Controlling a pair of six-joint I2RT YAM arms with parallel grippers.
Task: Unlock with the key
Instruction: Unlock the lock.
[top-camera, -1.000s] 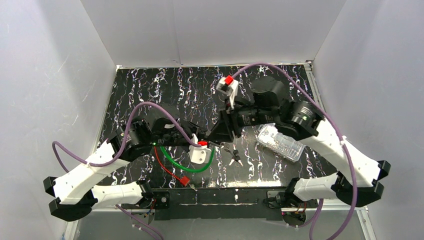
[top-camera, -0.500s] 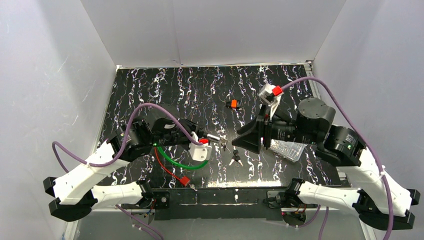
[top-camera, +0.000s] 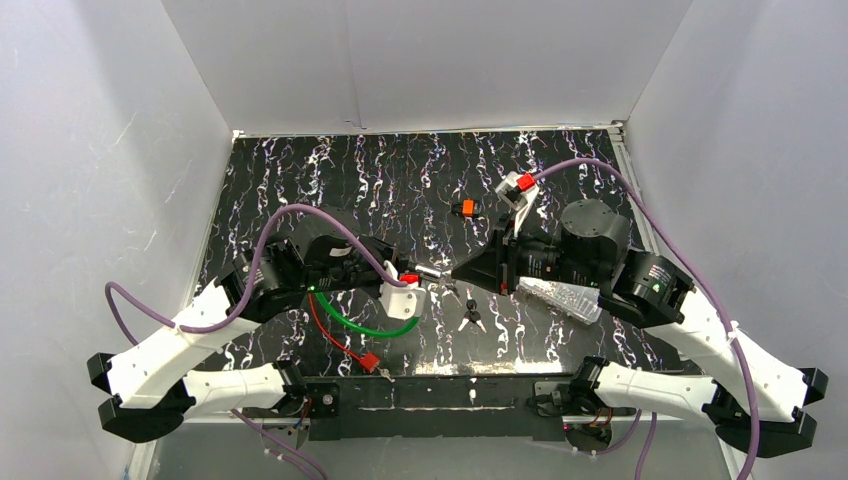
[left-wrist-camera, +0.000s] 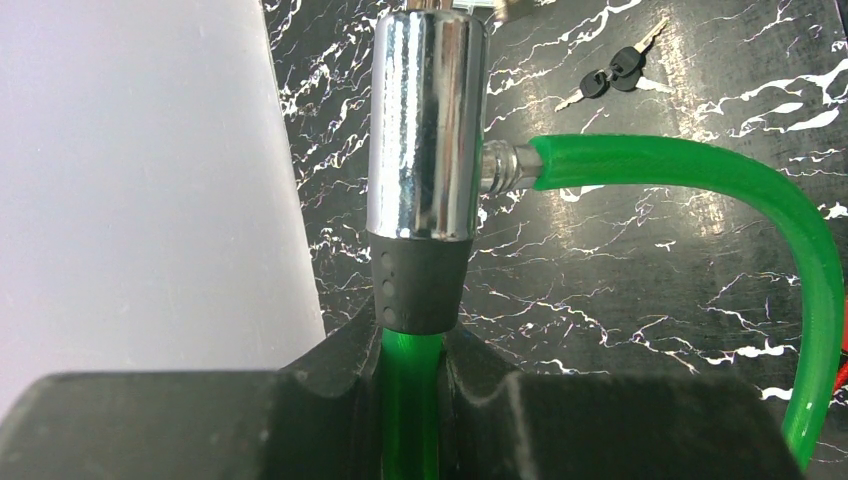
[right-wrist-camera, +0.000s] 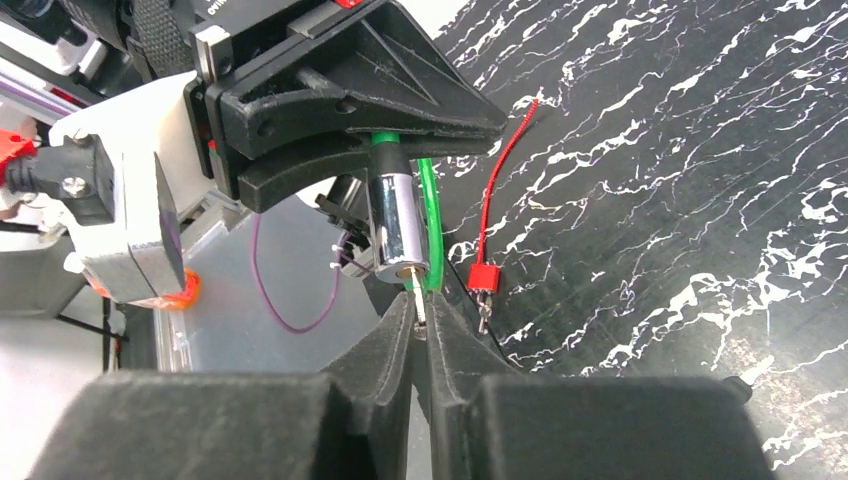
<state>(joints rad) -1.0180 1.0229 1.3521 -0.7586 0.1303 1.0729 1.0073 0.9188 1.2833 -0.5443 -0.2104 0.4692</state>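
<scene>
At lock (right-wrist-camera: 398, 225) end, key (right-wrist-camera: 419, 303), apparently touching.

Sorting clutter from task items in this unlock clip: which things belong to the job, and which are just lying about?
Job: green cable lock with chrome cylinder, in left end effector; small metal key, in right end effector.
Lying about: three black-headed keys; small red block on red cord; clear plastic box; small orange-and-black object.

lock (top-camera: 428, 271) left — key (right-wrist-camera: 419, 301) right, spare keys (top-camera: 472, 317) nearer
</scene>
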